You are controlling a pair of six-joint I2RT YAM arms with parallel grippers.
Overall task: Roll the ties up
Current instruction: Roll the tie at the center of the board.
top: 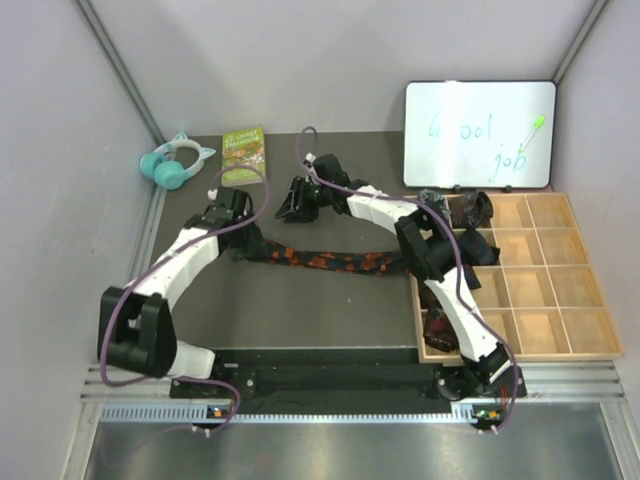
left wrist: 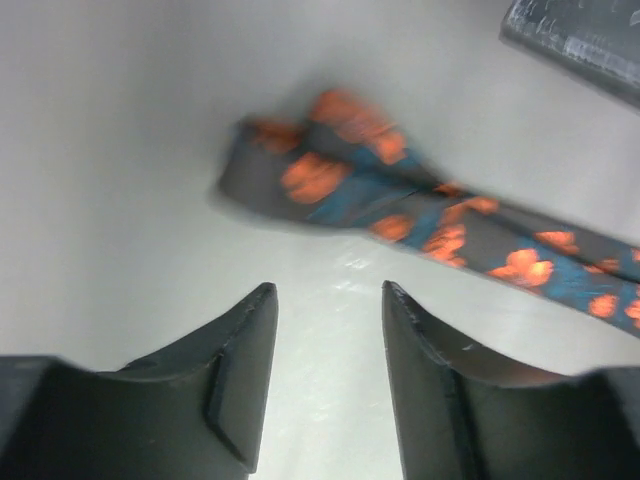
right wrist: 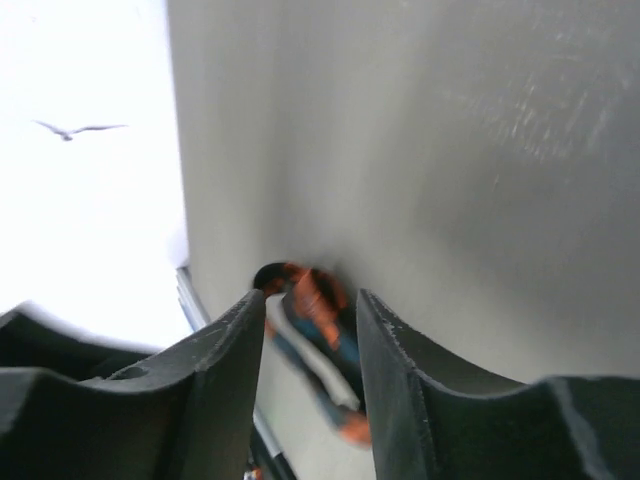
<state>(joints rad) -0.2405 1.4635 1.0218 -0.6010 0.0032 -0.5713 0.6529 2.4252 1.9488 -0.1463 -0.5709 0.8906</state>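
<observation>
A long black tie with orange-red blotches [top: 330, 262] lies flat across the middle of the table. Its left end [left wrist: 330, 180] shows blurred just ahead of my left gripper [left wrist: 328, 290], which is open with only bare table between its fingers. In the top view the left gripper [top: 238, 235] hovers by that end. My right gripper [top: 290, 205] is behind the strip, apart from it. In the right wrist view its jaws [right wrist: 308, 298] stand apart, and a blurred, curled piece of the tie [right wrist: 318, 305] shows through the gap. Rolled ties [top: 470, 208] sit in the tray.
A wooden compartment tray [top: 560, 300] fills the right side, with the right arm's elbow over its left edge. A whiteboard [top: 480, 135] leans at the back right. Teal headphones [top: 177, 160] and a green book [top: 243, 153] lie at the back left.
</observation>
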